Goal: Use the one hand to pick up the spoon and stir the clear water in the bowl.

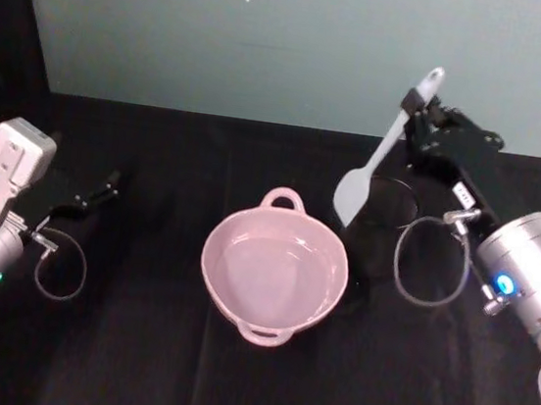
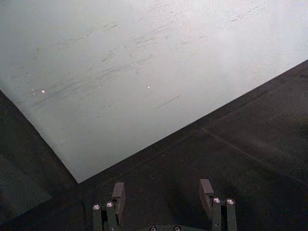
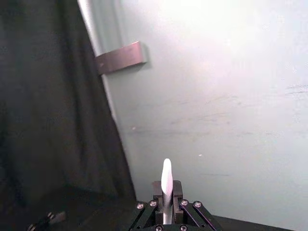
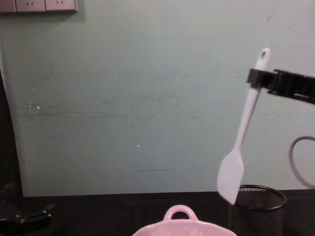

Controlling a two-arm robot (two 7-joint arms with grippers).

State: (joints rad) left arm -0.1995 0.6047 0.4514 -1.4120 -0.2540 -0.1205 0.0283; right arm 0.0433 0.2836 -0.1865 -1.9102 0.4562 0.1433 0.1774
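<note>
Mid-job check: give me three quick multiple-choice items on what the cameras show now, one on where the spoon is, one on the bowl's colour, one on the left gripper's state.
1. Where is the spoon?
A. lying on the table
B. held in the air by the right gripper
C. resting in the bowl

2. What colour is the bowl?
A. pale pink
B. blue
C. black

3. What is the left gripper doing?
A. gripping the bowl's handle
B. shut on the spoon
C. open and holding nothing

Answers: 1 B, the chest view shows it clamped near the handle's end, scoop hanging above the mesh cup. 2 A, seen from the head view. 3 C, its wrist view shows the fingers apart over the bare table.
</note>
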